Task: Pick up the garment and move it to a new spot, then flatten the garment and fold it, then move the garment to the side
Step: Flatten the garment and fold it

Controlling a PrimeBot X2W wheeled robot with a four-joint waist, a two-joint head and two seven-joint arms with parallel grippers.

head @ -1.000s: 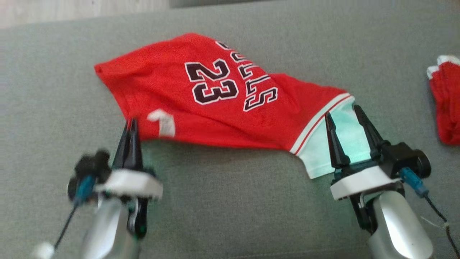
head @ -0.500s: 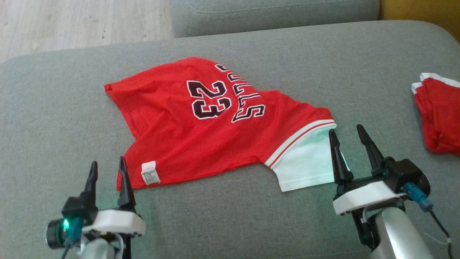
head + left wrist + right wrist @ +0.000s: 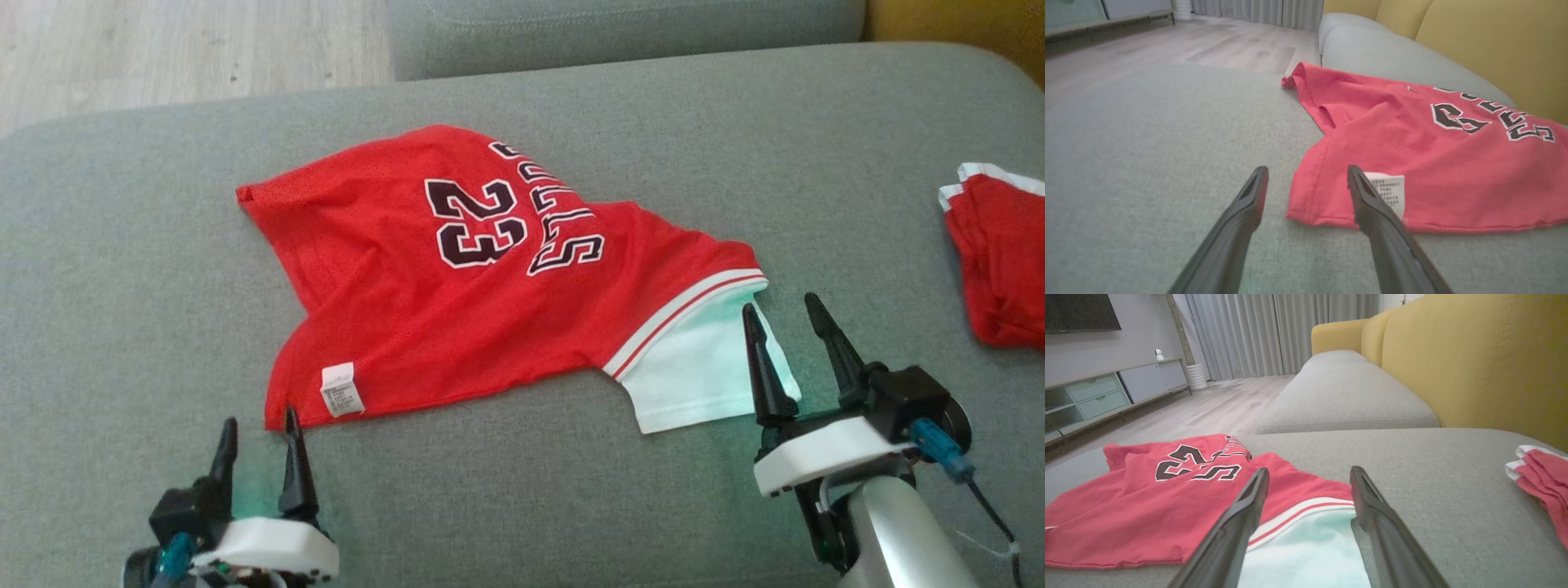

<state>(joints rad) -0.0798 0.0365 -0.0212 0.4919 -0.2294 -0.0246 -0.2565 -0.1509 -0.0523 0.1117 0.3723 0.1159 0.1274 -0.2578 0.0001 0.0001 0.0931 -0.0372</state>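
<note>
The red jersey [image 3: 457, 327] lies rumpled on the grey sofa cushion [image 3: 522, 506], its labelled corner [image 3: 304, 404] just ahead of the left gripper [image 3: 260, 416] and its white panel [image 3: 694, 376] just ahead of the right gripper [image 3: 779, 304]; both grippers stand wide open and hold nothing. It looks thin, light and limp, likely to sag and crease when lifted, so the hemmed corners nearest each gripper seem the best places to pinch, catching both layers and keeping the cloth taut between the two.
</note>
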